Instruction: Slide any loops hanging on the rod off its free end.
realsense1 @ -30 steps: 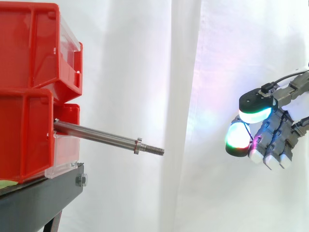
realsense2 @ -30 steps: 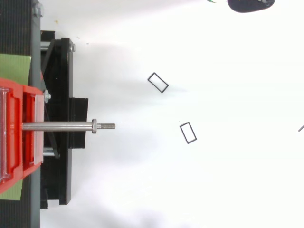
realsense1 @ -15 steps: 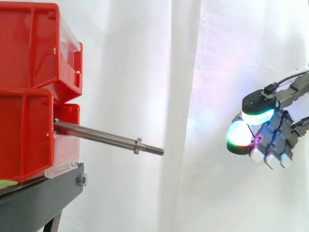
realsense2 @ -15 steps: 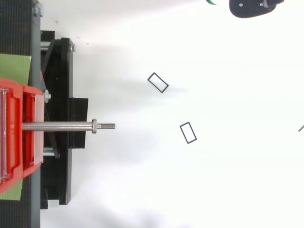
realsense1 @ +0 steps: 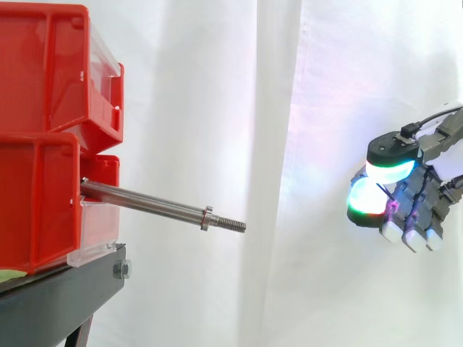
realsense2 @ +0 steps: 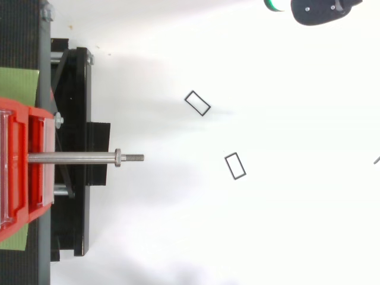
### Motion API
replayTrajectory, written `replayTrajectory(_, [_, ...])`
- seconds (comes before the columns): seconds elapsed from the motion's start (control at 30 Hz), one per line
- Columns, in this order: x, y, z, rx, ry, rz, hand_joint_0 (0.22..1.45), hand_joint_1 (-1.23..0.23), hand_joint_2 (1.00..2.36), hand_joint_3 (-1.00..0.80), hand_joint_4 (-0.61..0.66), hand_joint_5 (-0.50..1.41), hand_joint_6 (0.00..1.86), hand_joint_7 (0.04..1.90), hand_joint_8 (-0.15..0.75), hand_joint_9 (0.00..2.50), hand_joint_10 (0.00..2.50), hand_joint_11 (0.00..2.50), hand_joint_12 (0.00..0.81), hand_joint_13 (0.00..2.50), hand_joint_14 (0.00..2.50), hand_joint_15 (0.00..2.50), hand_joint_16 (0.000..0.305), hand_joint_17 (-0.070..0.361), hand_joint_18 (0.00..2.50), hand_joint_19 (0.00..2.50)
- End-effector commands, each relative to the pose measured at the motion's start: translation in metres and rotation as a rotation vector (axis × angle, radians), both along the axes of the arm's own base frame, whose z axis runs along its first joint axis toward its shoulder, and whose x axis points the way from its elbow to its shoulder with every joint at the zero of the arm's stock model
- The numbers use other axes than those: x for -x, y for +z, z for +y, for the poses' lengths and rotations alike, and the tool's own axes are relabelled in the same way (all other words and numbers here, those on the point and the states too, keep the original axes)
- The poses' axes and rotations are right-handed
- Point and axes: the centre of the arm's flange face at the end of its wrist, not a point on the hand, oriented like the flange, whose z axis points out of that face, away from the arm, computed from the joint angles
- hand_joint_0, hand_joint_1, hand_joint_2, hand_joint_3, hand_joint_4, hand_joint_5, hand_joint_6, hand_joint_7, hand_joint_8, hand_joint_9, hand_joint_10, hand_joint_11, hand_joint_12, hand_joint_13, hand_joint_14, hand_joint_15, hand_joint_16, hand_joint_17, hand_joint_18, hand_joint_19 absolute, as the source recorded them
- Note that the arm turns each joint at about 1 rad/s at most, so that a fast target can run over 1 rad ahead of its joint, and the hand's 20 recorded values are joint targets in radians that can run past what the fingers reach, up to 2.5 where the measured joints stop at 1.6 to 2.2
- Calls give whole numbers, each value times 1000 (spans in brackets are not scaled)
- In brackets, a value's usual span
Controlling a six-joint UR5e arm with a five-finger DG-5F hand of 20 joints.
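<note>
Since the rod [realsense1: 145,203] juts bare from the red bins [realsense1: 43,130], with one loop [realsense2: 198,103] and a second loop [realsense2: 235,165] lying on the white surface [realsense2: 297,208] below, sliding looks finished. Hand [realsense1: 416,199] hangs well clear of the free end; cannot tell whether it holds anything. Next, probably: confirm the rod is bare, then back away.

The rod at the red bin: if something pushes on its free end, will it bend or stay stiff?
The rod looks like solid metal, anchored at the red bin, so it probably stays stiff. Its smooth shaft seems slippery, though the collar near the threaded tip might catch things.
</note>
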Motion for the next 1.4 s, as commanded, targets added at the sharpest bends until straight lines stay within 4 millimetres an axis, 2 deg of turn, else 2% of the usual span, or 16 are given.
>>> replayTrajectory(0.0, [1, 6, 0, -1, 2, 10, 604, -703, 1000, -488, 79, -160, 899, 1007, 278, 979, 11, 335, 263, 1077, 12, 319, 42, 95, 968, 471])
replayTrajectory(0.17, [2, 11, 0, -2, 3, 22, 619, -703, 1008, -414, 32, -160, 906, 1033, 284, 982, 13, 329, 265, 1085, 12, 322, 41, 93, 977, 472])
replayTrajectory(0.67, [10, 10, 2, -23, 27, 83, 627, -702, 1022, -219, 8, -155, 948, 1059, 304, 1007, 12, 351, 270, 1074, 12, 318, 41, 92, 976, 470])
replayTrajectory(0.93, [21, 19, 12, -56, 85, 184, 632, -694, 1021, -229, 16, -155, 950, 1064, 305, 1009, 12, 368, 269, 1068, 12, 314, 41, 91, 966, 464])
replayTrajectory(1.1, [25, 28, 16, -68, 84, 186, 631, -691, 1021, -231, 24, -155, 951, 1053, 307, 1010, 12, 369, 269, 1063, 11, 315, 40, 91, 953, 466])
replayTrajectory(1.37, [28, 42, 33, -75, 104, 176, 628, -684, 1020, -236, 30, -153, 951, 1051, 309, 1011, 14, 372, 270, 1059, 12, 318, 41, 91, 948, 468])
